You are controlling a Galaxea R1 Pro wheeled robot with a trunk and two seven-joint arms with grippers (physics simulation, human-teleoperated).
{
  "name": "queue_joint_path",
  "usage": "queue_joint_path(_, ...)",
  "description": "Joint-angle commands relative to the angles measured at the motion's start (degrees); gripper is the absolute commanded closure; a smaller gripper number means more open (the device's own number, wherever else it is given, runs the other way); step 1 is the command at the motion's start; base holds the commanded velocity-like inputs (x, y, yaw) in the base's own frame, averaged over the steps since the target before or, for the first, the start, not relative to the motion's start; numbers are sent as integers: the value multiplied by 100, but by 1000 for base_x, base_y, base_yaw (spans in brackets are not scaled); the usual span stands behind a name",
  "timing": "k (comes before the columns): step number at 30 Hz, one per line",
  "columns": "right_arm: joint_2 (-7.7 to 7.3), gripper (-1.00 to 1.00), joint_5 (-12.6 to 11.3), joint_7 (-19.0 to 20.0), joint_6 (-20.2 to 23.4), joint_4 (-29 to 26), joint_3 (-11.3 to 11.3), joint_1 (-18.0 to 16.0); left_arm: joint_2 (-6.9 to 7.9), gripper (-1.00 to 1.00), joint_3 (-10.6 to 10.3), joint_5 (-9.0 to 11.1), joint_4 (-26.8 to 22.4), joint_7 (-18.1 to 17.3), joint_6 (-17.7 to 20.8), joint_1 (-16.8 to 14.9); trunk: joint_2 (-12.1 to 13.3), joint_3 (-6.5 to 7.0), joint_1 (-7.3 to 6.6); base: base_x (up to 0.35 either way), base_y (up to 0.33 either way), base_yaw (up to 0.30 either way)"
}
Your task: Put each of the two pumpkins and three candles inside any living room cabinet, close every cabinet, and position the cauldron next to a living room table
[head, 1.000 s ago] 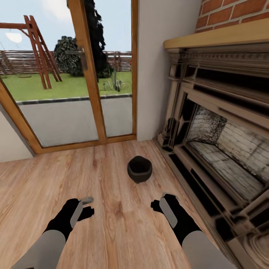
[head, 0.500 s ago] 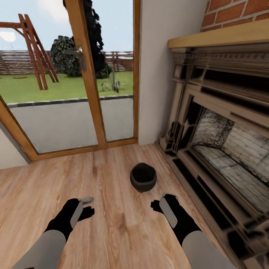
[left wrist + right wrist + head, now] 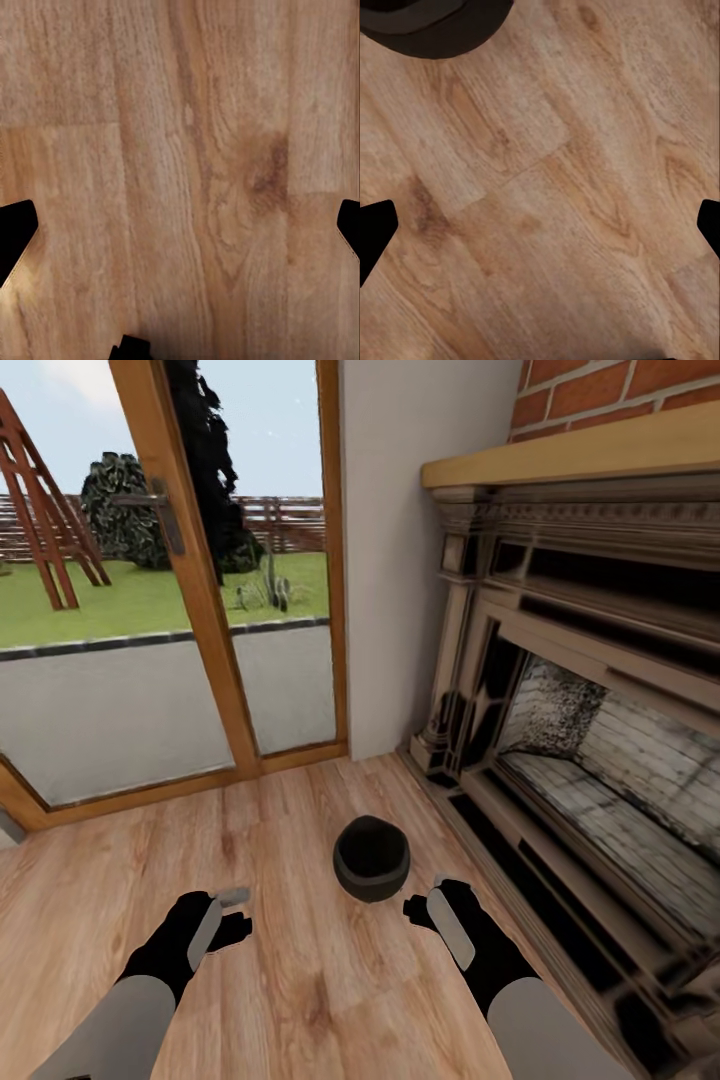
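The cauldron (image 3: 371, 858) is sitting upright on the wood floor (image 3: 300, 980), left of the fireplace (image 3: 590, 760) and near the glass door (image 3: 170, 610). Both hands are hovering nearer, spread wide and empty: the left hand (image 3: 225, 920) well left of it, the right hand (image 3: 432, 912) just beside it.

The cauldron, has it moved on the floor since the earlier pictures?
No. The cauldron keeps its place beside the fireplace; door frame and fireplace shift in the picture together with it, so the camera moved.
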Motion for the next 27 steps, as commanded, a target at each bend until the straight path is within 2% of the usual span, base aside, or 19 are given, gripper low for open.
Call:
queue_joint_path(1,0,-100,-1,0,-2,0,0,0,0,-100,-2,0,0,0,0,0,0,0,0,297,114,-11)
queue_joint_path(11,-1,-100,-6,4,-7,0,0,0,0,-100,-3,0,0,0,-7,0,0,0,0,310,54,-8)
queue_joint_path(21,-1,-100,-6,10,13,0,0,0,-1,-100,0,2,0,0,-17,0,0,0,0,324,1,-233)
queue_joint_path(27,0,-100,-6,11,1,0,0,0,-11,-100,0,3,-1,0,-18,0,0,0,0,325,0,-63)
